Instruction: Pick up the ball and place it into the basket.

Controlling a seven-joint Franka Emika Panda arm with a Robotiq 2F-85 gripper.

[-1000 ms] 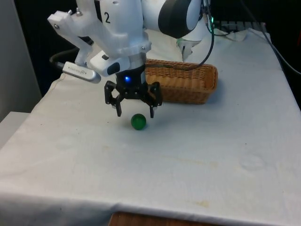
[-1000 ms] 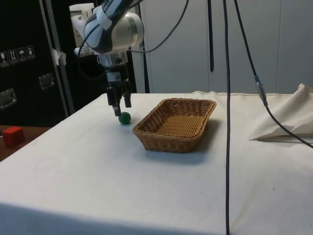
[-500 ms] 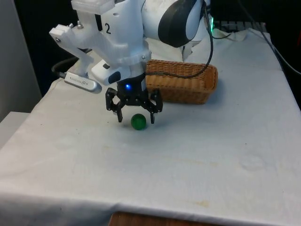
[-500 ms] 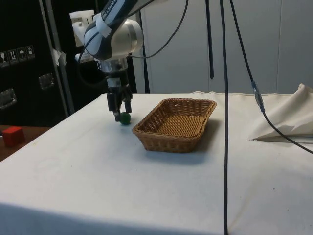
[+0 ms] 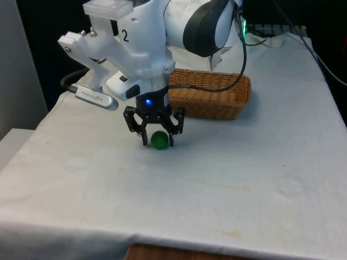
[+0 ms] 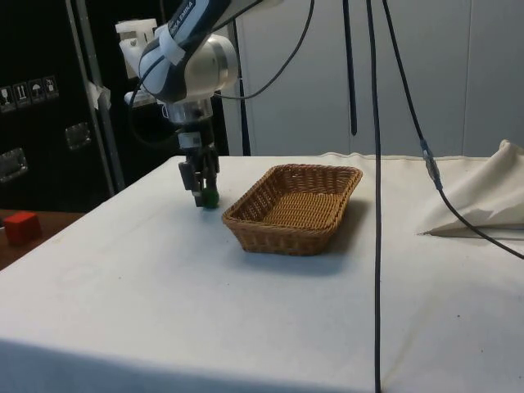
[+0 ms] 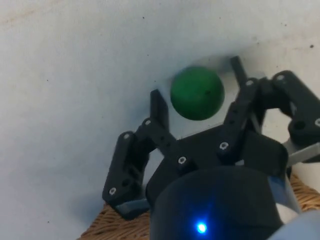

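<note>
Straddling the green ball (image 5: 159, 140), the black gripper (image 5: 158, 143) stands low over the white-clothed worktop (image 5: 217, 179), just beside the wicker basket (image 5: 209, 93) on the front view's left. The fingers (image 7: 158, 107) are set narrow, one on each side of the ball. In the wrist view a thin strip of cloth shows between the ball (image 7: 197, 93) and the nearer finger, while the other finger sits close against the ball's far side; whether either is actually touching cannot be told. The ball appears to rest on the cloth, with a faint shadow beneath it.

From the side view the gripper (image 6: 203, 196) covers only part of the ball (image 6: 210, 196), leaving the rest in sight at the fingertips, so contact cannot be judged from there. The ball lies outside the basket (image 6: 293, 209), near the corner closest to the arm (image 6: 187, 61).

The basket's inside is open to the side view and holds nothing that can be seen; in the front view its near wall hides the floor, and the arm (image 5: 135, 43) cuts off its end on the front view's left. A sliver of wicker (image 7: 120, 229) shows at the edge of the wrist view behind the gripper (image 7: 196, 95).

Black cables (image 6: 378, 196) hang across the side view in front of the worktop (image 6: 205, 303). A crumpled fold of white cloth (image 6: 483, 201) lies at the far side, partly cut off by the frame. A small red block (image 6: 20, 227) sits off the worktop beside the dark cabinets.
</note>
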